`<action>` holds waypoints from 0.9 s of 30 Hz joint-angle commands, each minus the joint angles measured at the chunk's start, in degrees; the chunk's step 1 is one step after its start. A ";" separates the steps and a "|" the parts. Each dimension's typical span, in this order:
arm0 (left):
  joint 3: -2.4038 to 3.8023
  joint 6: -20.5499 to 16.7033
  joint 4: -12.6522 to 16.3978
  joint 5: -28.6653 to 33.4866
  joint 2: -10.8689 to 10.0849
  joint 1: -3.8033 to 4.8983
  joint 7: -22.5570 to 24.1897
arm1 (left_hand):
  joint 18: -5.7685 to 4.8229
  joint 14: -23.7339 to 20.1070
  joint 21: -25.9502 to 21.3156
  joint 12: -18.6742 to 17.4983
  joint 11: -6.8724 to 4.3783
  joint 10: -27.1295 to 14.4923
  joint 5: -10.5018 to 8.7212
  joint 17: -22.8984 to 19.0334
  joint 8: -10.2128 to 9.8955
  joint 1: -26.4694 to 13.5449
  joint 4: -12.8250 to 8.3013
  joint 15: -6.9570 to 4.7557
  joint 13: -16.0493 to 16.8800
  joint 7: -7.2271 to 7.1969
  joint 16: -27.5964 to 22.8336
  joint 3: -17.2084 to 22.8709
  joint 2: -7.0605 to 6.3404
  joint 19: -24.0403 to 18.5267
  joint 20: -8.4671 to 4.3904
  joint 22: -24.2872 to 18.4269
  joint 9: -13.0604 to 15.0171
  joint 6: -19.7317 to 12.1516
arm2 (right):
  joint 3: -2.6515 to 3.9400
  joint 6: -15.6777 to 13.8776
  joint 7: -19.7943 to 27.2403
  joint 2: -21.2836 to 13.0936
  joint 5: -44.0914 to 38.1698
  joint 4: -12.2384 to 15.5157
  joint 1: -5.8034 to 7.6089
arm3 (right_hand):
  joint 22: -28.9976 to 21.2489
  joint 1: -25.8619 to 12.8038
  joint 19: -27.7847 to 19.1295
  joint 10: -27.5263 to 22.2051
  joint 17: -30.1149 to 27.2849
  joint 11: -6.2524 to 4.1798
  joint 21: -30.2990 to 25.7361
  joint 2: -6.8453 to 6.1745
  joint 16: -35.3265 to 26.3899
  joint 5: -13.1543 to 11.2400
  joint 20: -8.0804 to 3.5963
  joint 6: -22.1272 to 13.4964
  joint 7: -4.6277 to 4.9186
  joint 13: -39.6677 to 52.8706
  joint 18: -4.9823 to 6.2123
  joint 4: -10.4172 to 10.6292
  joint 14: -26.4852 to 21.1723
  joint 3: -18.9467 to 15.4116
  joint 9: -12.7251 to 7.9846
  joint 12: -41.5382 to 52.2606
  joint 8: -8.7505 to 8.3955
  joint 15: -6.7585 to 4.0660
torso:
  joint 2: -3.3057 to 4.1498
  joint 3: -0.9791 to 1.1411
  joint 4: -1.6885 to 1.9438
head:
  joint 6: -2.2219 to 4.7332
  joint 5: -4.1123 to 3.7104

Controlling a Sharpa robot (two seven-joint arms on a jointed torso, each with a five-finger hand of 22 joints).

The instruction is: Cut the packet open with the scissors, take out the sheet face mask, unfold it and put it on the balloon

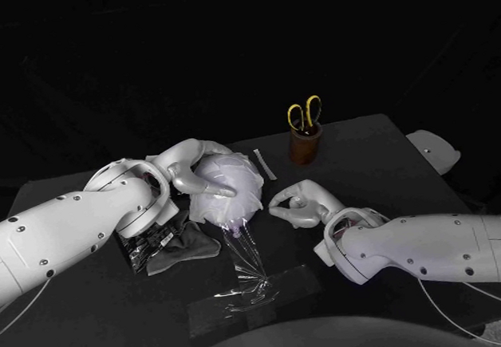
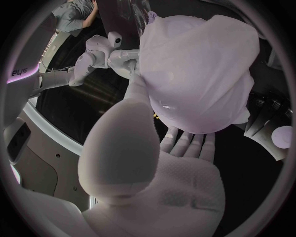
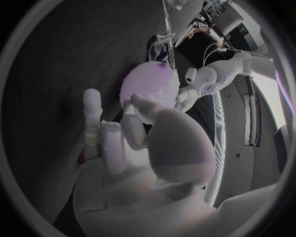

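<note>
Head view: the left hand (image 1: 187,166) lies over the left side of the balloon (image 1: 231,195), which sits near the middle of the black table (image 1: 352,146). The left wrist view shows its fingers (image 2: 185,145) reaching behind the balloon and its thumb running up the side, so this hand is spread around the balloon. The pale sheet face mask (image 2: 197,59) is draped over the balloon in soft creases and covers most of its surface. The right hand (image 1: 299,206) hovers just beside the balloon on the robot's right. Its thumb and forefinger are bent together in a pinch. A crinkled clear film (image 1: 248,265) trails from under the balloon toward the near edge of the table. The dark packet (image 1: 163,245) lies flat on the table beside the left forearm. The yellow-handled scissors (image 1: 304,114) stand blades down in a brown cup (image 1: 304,147) at the far edge, well apart from both hands. A thin white strip (image 1: 262,166) lies between the cup and the balloon.
</note>
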 commanded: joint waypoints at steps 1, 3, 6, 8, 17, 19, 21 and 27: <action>0.00 -1.46 0.46 3.39 -0.15 -0.07 4.23 | -0.34 -0.20 -0.15 -0.40 -0.01 -0.85 -0.12 -0.12 -0.51 -0.67 0.02 0.11 -0.09 7.36 -0.38 -1.17 -0.36 -0.38 0.18 -0.29 -0.28 -0.90 | 0.03 -1.64 6.96 -0.45 5.83 0.20 0.01 | -1.76 0.21 -2.93 -7.35 -9.00 0.88 -3.32 -1.58 -7.00 -0.18 1.03 -2.60 1.46 -10.00 0.34 0.25 -4.63 -0.99 -1.07 -20.59 -1.82 1.07 | -0.13 -0.02 -0.11 | 0.80 0.37; 0.06 -2.25 0.88 6.05 -0.47 -0.06 6.12 | -0.53 -0.31 -0.24 -0.38 -0.16 -1.21 -0.10 -0.16 -0.70 -1.34 0.01 0.08 -0.10 7.14 -0.51 -1.40 -0.37 -0.54 0.17 -0.38 -0.36 -1.24 | 0.06 -1.67 10.20 -0.81 9.26 0.24 0.24 | -3.29 -0.10 -5.36 -11.40 -19.66 1.36 -5.92 -1.87 -15.63 -0.04 1.79 -2.83 1.81 -16.43 0.23 0.76 -11.58 -1.09 -1.34 -29.92 -2.16 1.59 | -0.18 -0.03 -0.09 | 1.23 0.55; 0.19 -3.33 1.42 10.32 -0.95 -0.03 8.31 | -0.61 -0.37 -0.29 -0.35 -0.24 -1.35 -0.08 -0.18 -0.83 -1.62 0.01 -0.01 -0.08 6.99 -0.59 -1.48 -0.35 -0.60 0.16 -0.42 -0.44 -1.49 | 0.10 -1.00 14.40 -1.22 14.04 0.11 0.85 | -6.52 -0.46 -11.22 -18.26 -30.62 2.97 -11.47 -1.86 -29.11 0.63 3.23 -3.75 3.40 -23.96 -0.51 1.83 -24.45 0.28 -1.84 -38.68 -2.85 3.81 | -0.30 -0.04 -0.10 | 2.03 0.95; 0.33 -3.93 1.80 14.51 -1.36 0.06 9.58 | -0.64 -0.33 -0.29 -0.34 -0.23 -1.35 -0.08 -0.17 -0.93 -1.70 0.01 -0.06 -0.08 6.85 -0.59 -1.44 -0.35 -0.61 0.16 -0.43 -0.50 -1.69 | 0.15 0.05 17.43 -1.52 17.77 -0.15 1.56 | -10.71 -0.30 -15.49 -18.96 -34.98 4.86 -17.27 -2.55 -37.31 -0.21 5.09 -3.81 4.34 -32.24 -0.97 2.45 -30.33 1.38 -2.34 -44.58 -2.83 5.91 | -0.39 -0.03 -0.12 | 2.48 1.16; 0.91 -4.70 2.96 27.98 -3.77 0.62 11.75 | -0.81 -0.28 -0.23 -0.21 -0.75 -0.89 -0.02 -0.17 -1.01 -2.03 0.00 -0.40 0.01 6.69 -0.67 -1.12 -0.19 -0.38 0.18 -0.36 -0.51 -1.82 | 0.36 8.16 26.44 -2.23 27.68 -2.36 4.95 | -23.68 1.61 -16.89 -18.73 -48.61 7.21 -29.76 -2.91 -57.14 -0.05 10.45 -4.90 6.16 -53.08 1.17 4.10 -32.99 -1.15 -5.77 -53.57 -3.04 9.25 | -0.78 -0.15 -0.12 | 4.90 2.94; 0.97 -4.48 3.11 30.45 -4.49 0.68 12.15 | -0.85 -0.26 -0.23 -0.18 -0.81 -0.77 0.00 -0.18 -0.92 -2.00 -0.01 -0.45 0.03 6.78 -0.68 -0.94 -0.14 -0.38 0.18 -0.38 -0.44 -1.64 | 0.44 9.70 27.72 -2.28 28.92 -3.14 5.69 | -25.45 2.25 -17.03 -19.71 -50.15 7.66 -31.22 -2.31 -59.41 -0.11 10.81 -5.26 6.28 -55.73 1.24 4.29 -33.03 -1.91 -6.52 -53.86 -3.02 9.67 | -0.98 -0.21 -0.11 | 5.58 3.45; 1.01 -4.07 3.20 33.11 -5.35 0.72 12.81 | -0.89 -0.05 -0.19 -0.08 -0.79 -0.22 0.03 -0.12 -0.77 -1.93 -0.01 -0.48 0.10 6.88 -0.62 -0.72 -0.03 -0.27 0.17 -0.34 -0.35 -1.35 | 0.56 11.15 28.91 -2.31 30.17 -4.13 6.51 | -26.60 2.62 -17.02 -19.96 -51.10 7.78 -32.05 -2.08 -60.76 -0.12 11.01 -5.38 6.40 -57.37 1.24 4.39 -32.87 -2.56 -7.03 -53.76 -2.97 9.84 | -1.20 -0.31 -0.08 | 6.22 4.01; 1.01 -2.11 2.83 42.31 -7.75 0.65 15.81 | -1.44 4.30 1.05 0.79 -0.12 3.71 0.01 0.89 0.17 -2.08 -0.22 -0.56 0.56 7.36 1.26 0.00 0.74 2.54 0.28 0.68 0.22 0.52 | 0.93 14.93 30.84 -2.00 33.00 -7.15 8.27 | -30.18 3.14 -18.17 -21.49 -53.93 8.31 -32.50 -1.31 -64.71 -0.12 11.55 -6.05 6.65 -61.86 1.20 5.06 -33.19 -4.96 -8.67 -53.87 -2.96 10.54 | -1.74 -0.79 -0.16 | 7.76 5.46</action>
